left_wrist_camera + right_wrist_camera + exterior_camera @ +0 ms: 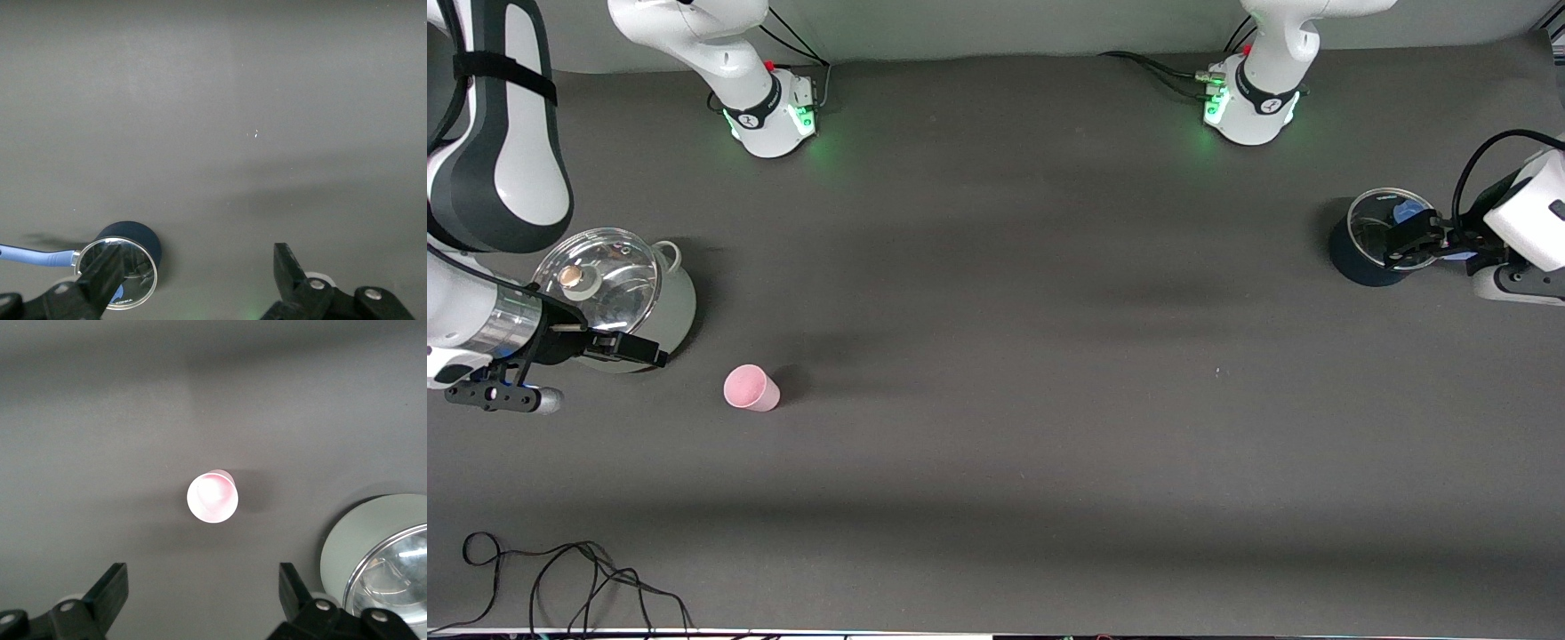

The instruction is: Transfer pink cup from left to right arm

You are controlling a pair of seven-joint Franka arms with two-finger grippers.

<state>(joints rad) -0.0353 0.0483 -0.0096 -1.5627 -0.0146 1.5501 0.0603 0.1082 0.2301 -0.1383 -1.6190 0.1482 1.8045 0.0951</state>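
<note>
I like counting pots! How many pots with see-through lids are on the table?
2. The pale green pot sits at the right arm's end of the table, beside the pink cup. The dark blue pot sits at the left arm's end.

Left gripper, fingers spread, over a lidded dark pot.

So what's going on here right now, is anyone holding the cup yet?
No, nothing is gripped yet. The pink cup stands upright and alone on the table, toward the right arm's end, beside the pale lidded pot and a little nearer the front camera. The right gripper hangs open by that pot, the cup ahead of it in its wrist view. The left gripper is open over the dark blue pot with a glass lid at the left arm's end.
</note>
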